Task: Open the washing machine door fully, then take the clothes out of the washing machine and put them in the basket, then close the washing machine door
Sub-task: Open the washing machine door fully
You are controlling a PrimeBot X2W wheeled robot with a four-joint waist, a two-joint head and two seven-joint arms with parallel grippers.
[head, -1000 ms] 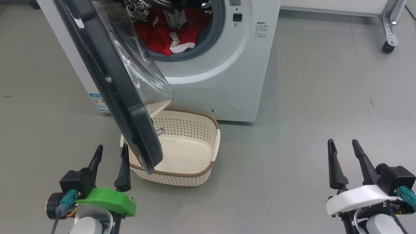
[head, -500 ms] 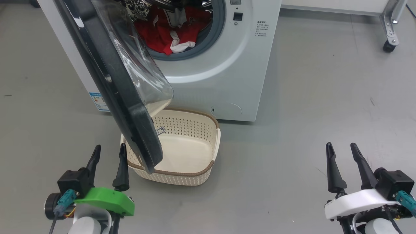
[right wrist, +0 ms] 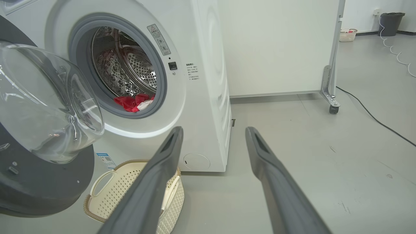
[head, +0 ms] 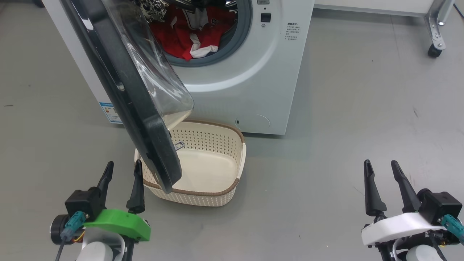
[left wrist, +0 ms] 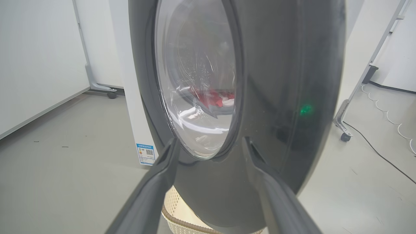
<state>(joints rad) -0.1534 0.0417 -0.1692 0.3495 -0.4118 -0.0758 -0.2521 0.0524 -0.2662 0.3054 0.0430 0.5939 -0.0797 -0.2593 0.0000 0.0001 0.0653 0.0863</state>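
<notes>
Both spread, empty: left fingers [head: 137, 188], right fingers [head: 370, 192]; washing machine door [head: 137, 108] edge-on, jutting out over basket [head: 203, 198].

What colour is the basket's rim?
Brown, woven-look, around the cream basket; clearest in the head view.

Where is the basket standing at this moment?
In the head view the basket stands on the floor just in front of the washing machine, left of centre, its left part hidden behind the open door.
</notes>
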